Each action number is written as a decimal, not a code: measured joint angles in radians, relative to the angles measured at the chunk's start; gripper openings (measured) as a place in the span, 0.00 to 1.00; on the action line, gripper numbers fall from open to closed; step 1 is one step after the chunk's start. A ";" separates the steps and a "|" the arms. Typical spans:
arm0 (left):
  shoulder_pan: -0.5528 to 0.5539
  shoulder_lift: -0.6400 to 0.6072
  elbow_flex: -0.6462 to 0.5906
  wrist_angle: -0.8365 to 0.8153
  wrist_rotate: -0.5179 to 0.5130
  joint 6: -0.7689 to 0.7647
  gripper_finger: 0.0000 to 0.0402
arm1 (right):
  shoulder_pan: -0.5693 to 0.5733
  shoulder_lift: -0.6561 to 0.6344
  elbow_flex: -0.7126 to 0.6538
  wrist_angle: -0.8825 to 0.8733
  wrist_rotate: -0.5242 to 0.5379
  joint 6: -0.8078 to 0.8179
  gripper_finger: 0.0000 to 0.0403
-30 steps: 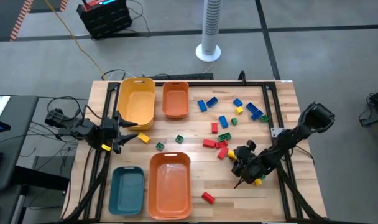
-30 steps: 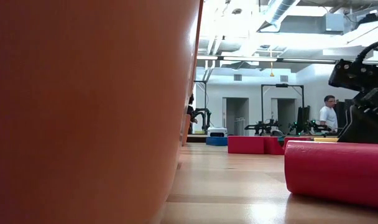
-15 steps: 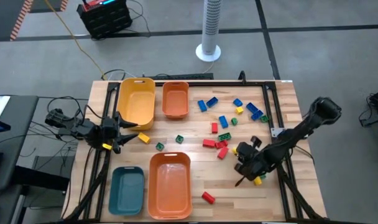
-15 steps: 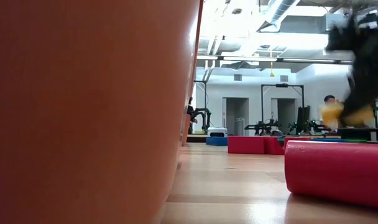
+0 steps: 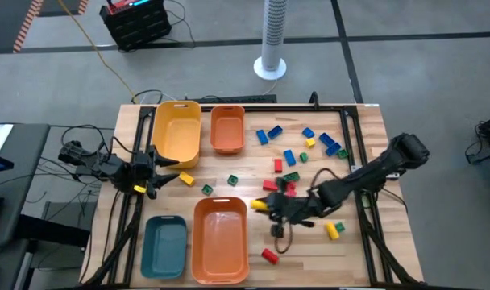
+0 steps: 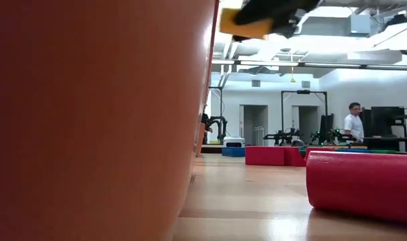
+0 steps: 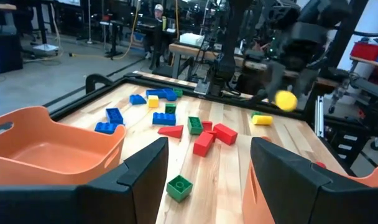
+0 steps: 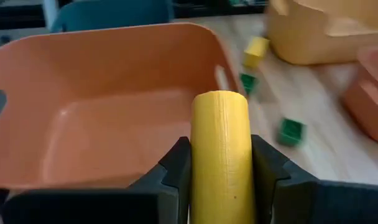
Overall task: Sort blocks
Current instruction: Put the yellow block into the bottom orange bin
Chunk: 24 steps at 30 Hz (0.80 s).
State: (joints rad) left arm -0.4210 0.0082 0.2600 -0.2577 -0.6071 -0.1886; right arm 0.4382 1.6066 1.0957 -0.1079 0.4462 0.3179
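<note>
Now the right end effector (image 8: 221, 163) is closed on a yellow cylinder block (image 8: 221, 155), whose long axis points forward along the fingers, toward the large orange bin (image 8: 64, 87) just in front of it. In the high view this end effector (image 5: 265, 207) hangs at the right rim of the same bin (image 5: 221, 240), so I judge the right arm the nearer one for a drop, although the yellow bin (image 5: 177, 133) lies farther, at the far left of the counter (image 5: 366, 137). The left end effector (image 5: 160, 171) waits near that yellow bin with its fingers apart and empty. Beyond, the other blocks (image 5: 289, 157) are scattered loose at the middle and far right. Compared with one second ago, the right arm has travelled from the right edge toward the centre, its fingers have closed, and one yellow block (image 5: 334, 230) remains behind.
</note>
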 joint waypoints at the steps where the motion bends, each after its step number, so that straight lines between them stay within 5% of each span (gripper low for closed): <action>1: 0.000 0.000 0.000 0.000 0.000 0.000 0.56 | -0.010 0.040 0.035 0.001 -0.034 -0.018 0.28; 9: 0.000 0.000 0.000 0.000 0.000 0.003 0.56 | -0.063 0.327 0.353 -0.012 -0.329 -0.195 0.28; 24: 0.000 0.000 -0.001 -0.007 0.000 -0.009 0.56 | -0.136 0.640 0.689 -0.247 -0.492 -0.267 0.33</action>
State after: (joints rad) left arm -0.4210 0.0085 0.2588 -0.2643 -0.6075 -0.1974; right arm 0.3023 2.2462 1.7848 -0.3545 -0.0459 0.0513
